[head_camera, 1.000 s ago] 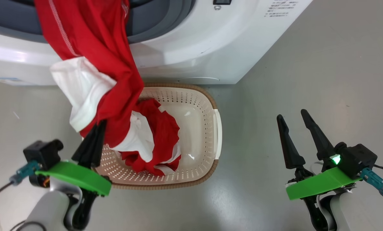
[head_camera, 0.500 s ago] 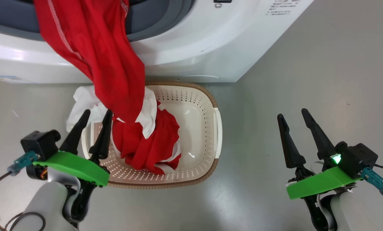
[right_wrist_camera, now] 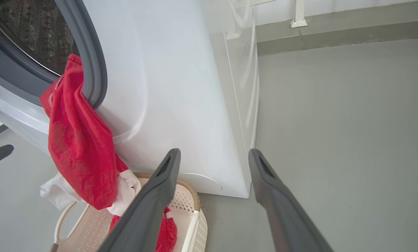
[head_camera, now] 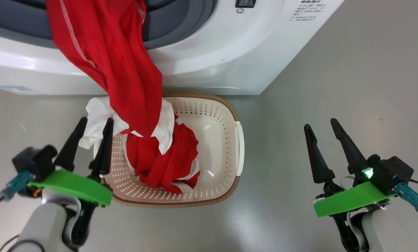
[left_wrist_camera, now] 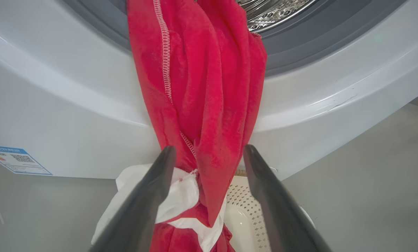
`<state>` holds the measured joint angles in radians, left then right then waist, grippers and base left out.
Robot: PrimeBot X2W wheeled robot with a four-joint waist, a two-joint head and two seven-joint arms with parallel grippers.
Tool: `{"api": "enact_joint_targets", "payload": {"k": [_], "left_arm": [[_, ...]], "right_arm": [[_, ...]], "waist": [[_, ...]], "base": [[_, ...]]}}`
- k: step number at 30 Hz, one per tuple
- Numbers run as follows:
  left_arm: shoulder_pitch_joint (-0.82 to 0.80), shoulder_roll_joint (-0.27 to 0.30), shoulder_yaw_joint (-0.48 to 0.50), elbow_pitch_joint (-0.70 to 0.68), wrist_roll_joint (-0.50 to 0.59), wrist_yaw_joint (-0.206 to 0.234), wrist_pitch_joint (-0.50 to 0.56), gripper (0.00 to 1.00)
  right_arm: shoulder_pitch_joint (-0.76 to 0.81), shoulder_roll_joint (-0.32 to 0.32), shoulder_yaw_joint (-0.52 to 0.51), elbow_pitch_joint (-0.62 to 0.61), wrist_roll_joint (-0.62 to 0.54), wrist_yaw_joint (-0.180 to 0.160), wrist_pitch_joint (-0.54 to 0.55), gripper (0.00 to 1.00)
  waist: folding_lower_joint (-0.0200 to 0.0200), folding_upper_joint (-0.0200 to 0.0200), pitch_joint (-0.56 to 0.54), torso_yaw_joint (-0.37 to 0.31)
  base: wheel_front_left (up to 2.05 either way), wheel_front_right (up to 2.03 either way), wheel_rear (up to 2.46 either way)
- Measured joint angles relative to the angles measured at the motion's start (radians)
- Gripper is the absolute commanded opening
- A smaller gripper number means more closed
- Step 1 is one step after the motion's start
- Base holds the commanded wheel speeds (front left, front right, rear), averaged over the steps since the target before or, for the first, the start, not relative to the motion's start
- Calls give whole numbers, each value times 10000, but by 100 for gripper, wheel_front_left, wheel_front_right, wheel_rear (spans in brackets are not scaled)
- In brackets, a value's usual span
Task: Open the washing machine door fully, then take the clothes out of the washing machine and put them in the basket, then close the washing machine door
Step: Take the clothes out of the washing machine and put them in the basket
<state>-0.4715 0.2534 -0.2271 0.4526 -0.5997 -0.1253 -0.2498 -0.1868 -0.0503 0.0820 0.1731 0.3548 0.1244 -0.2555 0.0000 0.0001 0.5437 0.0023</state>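
Note:
Red clothes [head_camera: 114,66] with white panels hang from the washing machine [head_camera: 212,52] opening down into the basket [head_camera: 216,133] on the floor, where more red fabric is piled. The hanging garment [left_wrist_camera: 202,98] still trails from the steel drum. A white end drapes over the basket's left rim. My left gripper [head_camera: 94,123] stands open just left of the basket, holding nothing; its fingers [left_wrist_camera: 153,196] frame the hanging cloth. My right gripper [head_camera: 321,124] is open and empty over bare floor to the right of the basket [right_wrist_camera: 191,210]. The washing machine door is out of view.
Grey floor [head_camera: 335,70] spreads to the right of the machine. A blue label [left_wrist_camera: 16,159] sits low on the machine's front. A wall base with a white pipe foot [right_wrist_camera: 298,22] runs behind the machine.
My left gripper opened and let go of the red garment, whose lower end dropped into the basket. The left arm then drew back a little to the left. The right arm stayed still.

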Motion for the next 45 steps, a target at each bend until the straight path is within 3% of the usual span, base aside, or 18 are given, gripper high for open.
{"api": "enact_joint_targets", "payload": {"k": [7, 15, 31, 37, 45], "left_arm": [[1040, -148, 851, -786, 882, 0, 0, 100], [2202, -410, 1593, -2017, 1179, 0, 0, 100], [2664, -500, 1651, -2763, 1394, 0, 0, 100], [1936, -188, 1057, -2359, 1197, 0, 0, 100], [-775, 169, 290, -1139, 840, 0, 416, 100]], "right_arm": [[48, 0, -92, 4, -48, 0, 0, 100], [242, 0, -148, 23, -58, 0, 0, 100], [244, 0, -171, 31, -59, 0, 0, 100], [242, 0, -134, 36, -59, 0, 0, 100], [217, 0, -31, 71, -58, 0, 0, 100]], "waist": [[0, 0, -148, 75], [0, 0, -312, 175], [0, 0, -354, 141], [0, 0, -303, 178], [0, 0, -129, 221]], "base": [[0, 0, 0], [0, 0, 0], [0, 0, 0], [0, 0, 0], [0, 0, 0]]}}
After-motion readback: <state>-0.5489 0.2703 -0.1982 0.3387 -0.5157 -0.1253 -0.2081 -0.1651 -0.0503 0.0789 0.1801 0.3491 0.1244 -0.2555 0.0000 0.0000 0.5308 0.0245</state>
